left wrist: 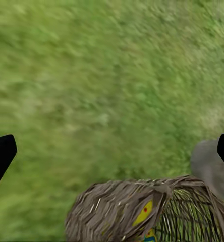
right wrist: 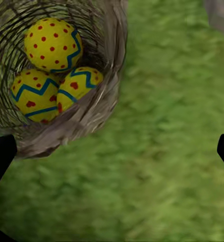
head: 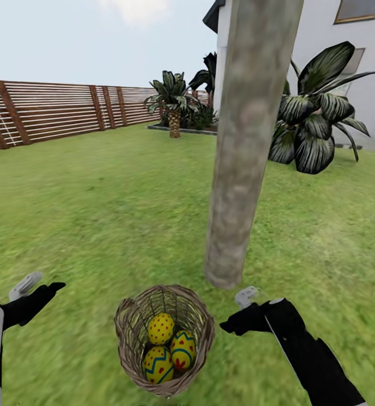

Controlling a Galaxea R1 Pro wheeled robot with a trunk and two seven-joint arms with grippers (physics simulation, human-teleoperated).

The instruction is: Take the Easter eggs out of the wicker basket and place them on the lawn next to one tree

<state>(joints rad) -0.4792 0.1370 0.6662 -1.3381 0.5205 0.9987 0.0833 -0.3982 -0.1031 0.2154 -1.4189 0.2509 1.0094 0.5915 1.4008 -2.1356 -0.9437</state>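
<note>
Head view puts the wicker basket (head: pixel 164 338) nearest, low at 6 o'clock on the lawn (head: pixel 97 214), its bottom edge almost at the frame's lower border. Three Easter eggs (head: pixel 167 347) sit packed inside, touching one another; the woven rim hides their lower parts. They are yellow with blue zigzag bands and red dots or hearts.

The left gripper (head: pixel 38 287) hovers at about 9 o'clock from the basket, well apart from it, and the left arm is cut off by the frame's left edge. The right gripper (head: pixel 241 316) hangs at about 3 o'clock from the basket, just beside its rim without touching. Both wrist views show dark fingertips at opposite edges with only grass between them, so each pair of jaws stands spread wide and holds nothing.

From the right wrist view the basket (right wrist: pixel 66 91) lies off to one side of the jaws, not between them, with all three eggs (right wrist: pixel 51 70) plain inside. From the left wrist view the basket (left wrist: pixel 147 212) is cut by the frame edge, and only a sliver of one egg (left wrist: pixel 144 213) shows through the weave.

Beyond the basket at about 1 to 2 o'clock rises the tree (head: pixel 249 141), a mottled grey-beige trunk, its crown cut off above. Farther back stand a broad-leaved dark plant (head: pixel 317 118), a slatted fence (head: pixel 57 110) and a white house (head: pixel 334 39).
</note>
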